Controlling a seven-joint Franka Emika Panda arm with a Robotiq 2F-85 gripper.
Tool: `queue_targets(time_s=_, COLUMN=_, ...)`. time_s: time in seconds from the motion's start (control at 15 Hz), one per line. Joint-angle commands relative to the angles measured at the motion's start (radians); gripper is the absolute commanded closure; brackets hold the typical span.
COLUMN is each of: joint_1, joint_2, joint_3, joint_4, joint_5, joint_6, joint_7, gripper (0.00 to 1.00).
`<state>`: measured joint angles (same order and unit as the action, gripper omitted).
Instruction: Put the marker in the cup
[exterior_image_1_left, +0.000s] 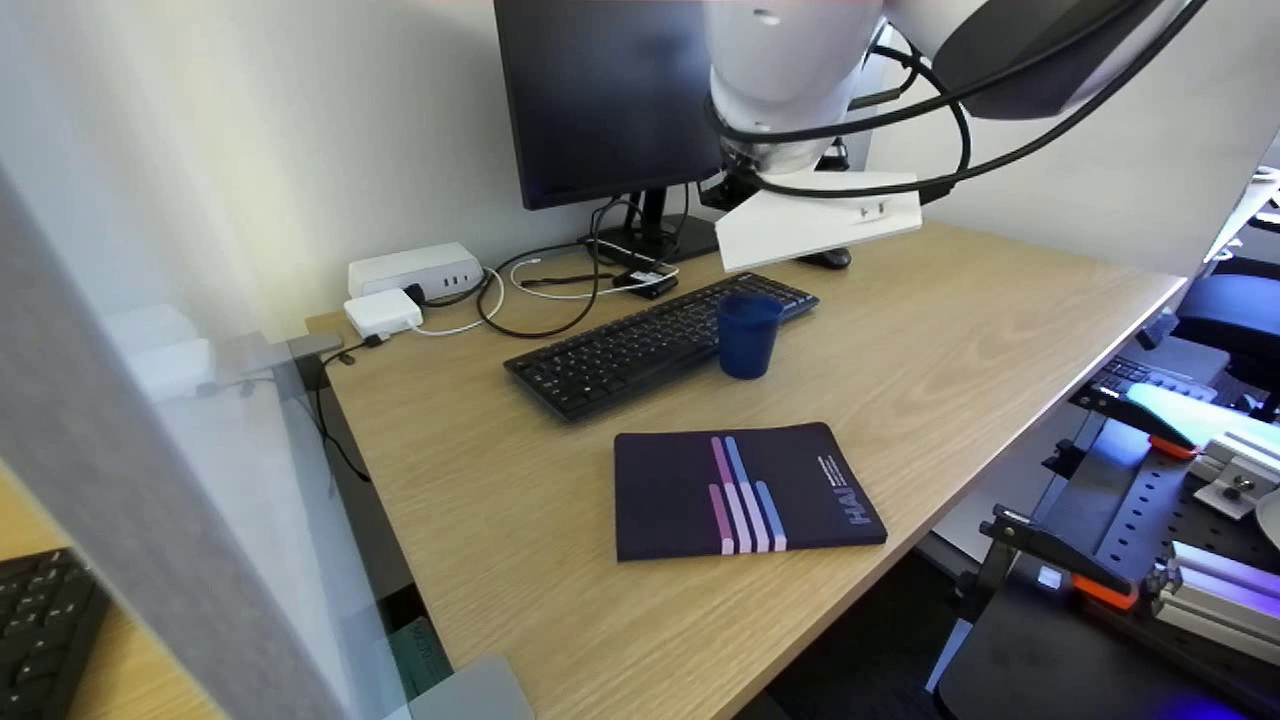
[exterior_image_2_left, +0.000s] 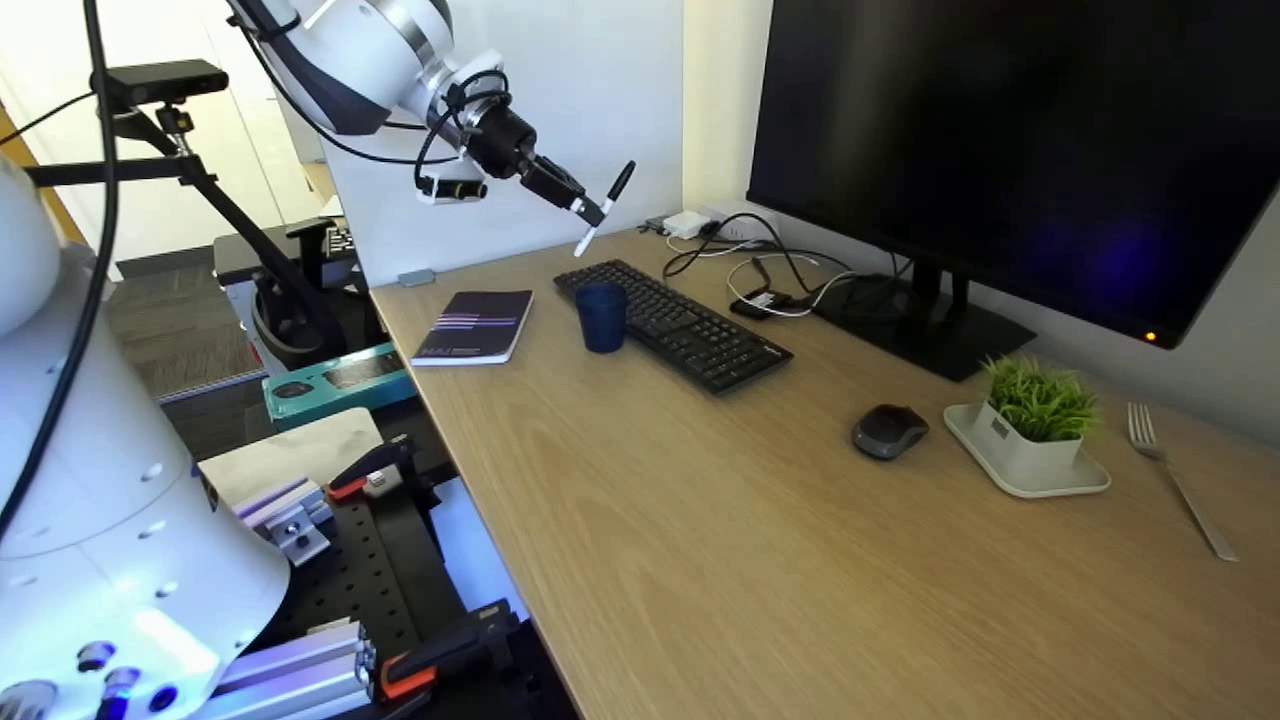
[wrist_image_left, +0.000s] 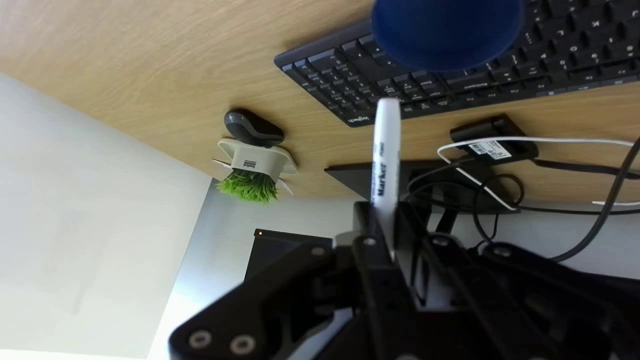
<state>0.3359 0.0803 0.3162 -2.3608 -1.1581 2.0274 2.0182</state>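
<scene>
The marker has a white body and a dark end (exterior_image_2_left: 622, 180); its white part fills the middle of the wrist view (wrist_image_left: 386, 155). My gripper (exterior_image_2_left: 592, 208) is shut on the marker and holds it tilted in the air, white end down, dark end up. The fingers also show in the wrist view (wrist_image_left: 384, 215). The dark blue cup stands upright by the keyboard in both exterior views (exterior_image_1_left: 748, 340) (exterior_image_2_left: 602, 318). In the wrist view the cup (wrist_image_left: 447, 35) is at the top, apart from the marker. In an exterior view the arm and white plate (exterior_image_1_left: 820, 220) hide the fingers and marker.
A black keyboard (exterior_image_2_left: 690, 330) lies right beside the cup. A dark notebook (exterior_image_1_left: 745, 490) lies near the desk edge. A monitor (exterior_image_2_left: 1000, 150), loose cables (exterior_image_1_left: 590, 290), a mouse (exterior_image_2_left: 888, 432), a potted plant (exterior_image_2_left: 1040, 405) and a fork (exterior_image_2_left: 1180, 490) are also on the desk.
</scene>
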Motion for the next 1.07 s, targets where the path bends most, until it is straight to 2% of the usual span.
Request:
queue_targets(time_s=0.0, joint_1=0.001, joint_2=0.005, joint_3=0.003, joint_4=-0.008, joint_5=0.013, joint_6=-0.009, joint_7=-0.004, gripper=0.97)
queue_targets(time_s=1.0, joint_1=-0.011, joint_2=0.163, joint_3=-0.037, joint_4=0.072, joint_5=-0.1, joint_6=0.008, joint_7=0.043, gripper=0.97)
